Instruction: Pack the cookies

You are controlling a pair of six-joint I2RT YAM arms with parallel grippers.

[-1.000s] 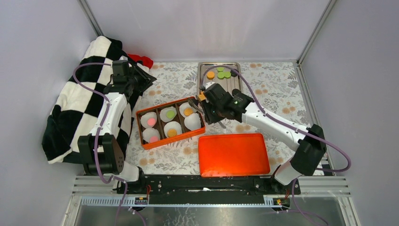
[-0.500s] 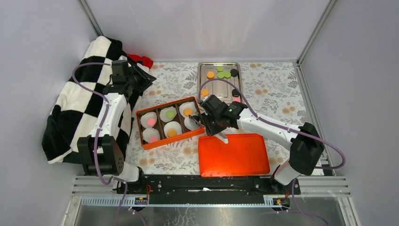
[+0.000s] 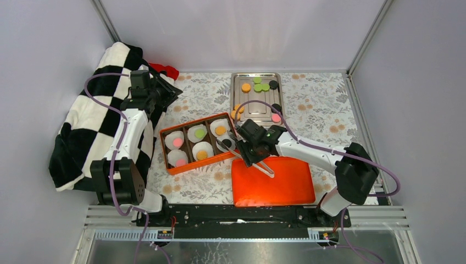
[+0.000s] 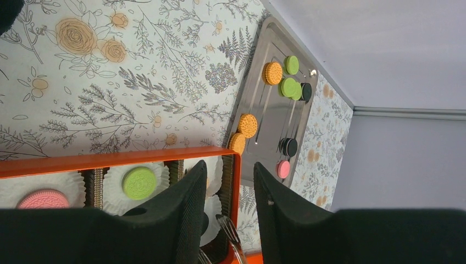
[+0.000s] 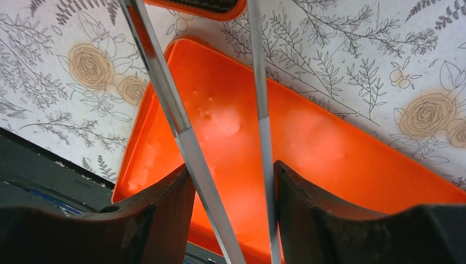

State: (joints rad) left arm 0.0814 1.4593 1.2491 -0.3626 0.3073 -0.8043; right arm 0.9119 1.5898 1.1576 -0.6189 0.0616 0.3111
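Your right claw (image 5: 231, 171) is clamped on the tongs (image 5: 186, 140). The black cookie (image 3: 226, 143) is already in the box (image 3: 198, 163). Your left claw (image 4: 228, 181) is apart and empty.

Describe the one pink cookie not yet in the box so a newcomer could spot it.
Find the steel tray at the table's far edge, behind the orange box. Near its right front corner the pink cookie lies in front of a black cookie. It is the tray's only pink disc; the rest there are orange, green or black.
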